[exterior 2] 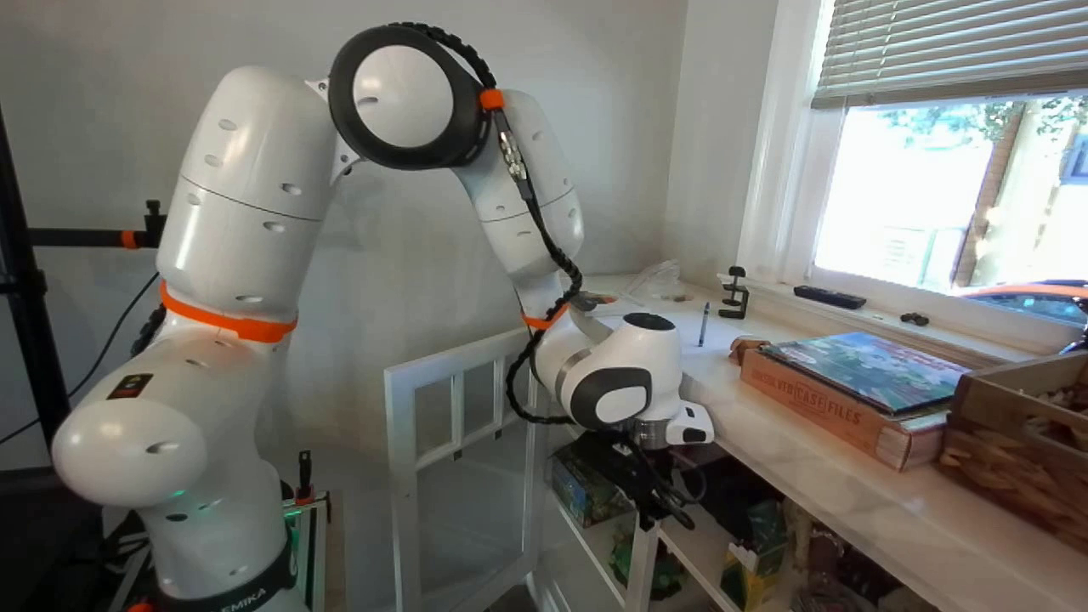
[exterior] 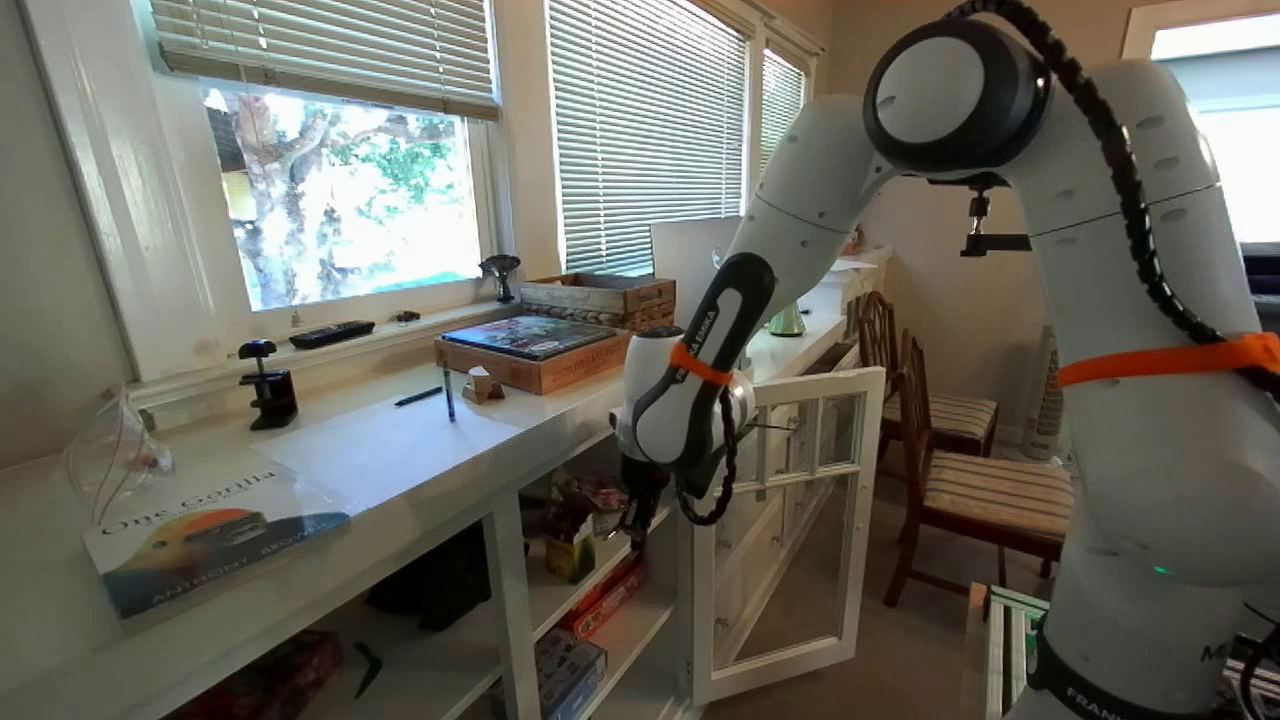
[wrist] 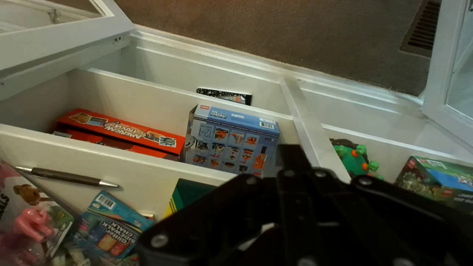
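Note:
My gripper (wrist: 293, 155) points down at the open cabinet shelves, fingers together with nothing visible between them. In both exterior views the gripper (exterior: 632, 530) (exterior 2: 667, 514) hangs below the countertop edge, by the cabinet opening. The fingertips overlap the corner of a blue LEGO box (wrist: 229, 144) in the wrist view; whether they touch it I cannot tell. Left of that lies a red trivia box (wrist: 122, 131). A dark pen (wrist: 70, 177), a sidewalk chalk box (wrist: 111, 232) and a green-yellow box (wrist: 188, 192), partly hidden by the gripper, are on the nearer shelf.
A white divider (wrist: 306, 129) separates the shelves; beyond it are a green toy (wrist: 353, 162) and a green LEGO box (wrist: 443, 181). Glass-paned cabinet doors (exterior: 705, 620) (exterior 2: 404, 484) stand open. The countertop bears a book (exterior: 210, 530), a brown box (exterior: 550, 370) and a wooden crate (exterior 2: 1011, 416).

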`<action>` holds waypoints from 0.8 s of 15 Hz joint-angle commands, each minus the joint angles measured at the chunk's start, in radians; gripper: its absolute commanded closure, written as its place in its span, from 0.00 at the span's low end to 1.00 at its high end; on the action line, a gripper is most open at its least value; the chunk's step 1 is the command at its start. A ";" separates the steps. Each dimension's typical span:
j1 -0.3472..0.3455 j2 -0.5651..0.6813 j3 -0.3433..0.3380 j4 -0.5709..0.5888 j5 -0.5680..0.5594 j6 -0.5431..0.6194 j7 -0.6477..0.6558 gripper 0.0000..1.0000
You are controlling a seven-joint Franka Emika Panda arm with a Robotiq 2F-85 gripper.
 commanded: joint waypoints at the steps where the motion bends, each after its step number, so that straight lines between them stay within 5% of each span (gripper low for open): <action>1: -0.046 -0.121 0.056 -0.077 0.120 -0.034 -0.060 1.00; 11: -0.019 -0.279 0.010 -0.108 0.266 -0.047 -0.145 1.00; 12: -0.014 -0.288 0.000 -0.113 0.268 -0.051 -0.142 0.74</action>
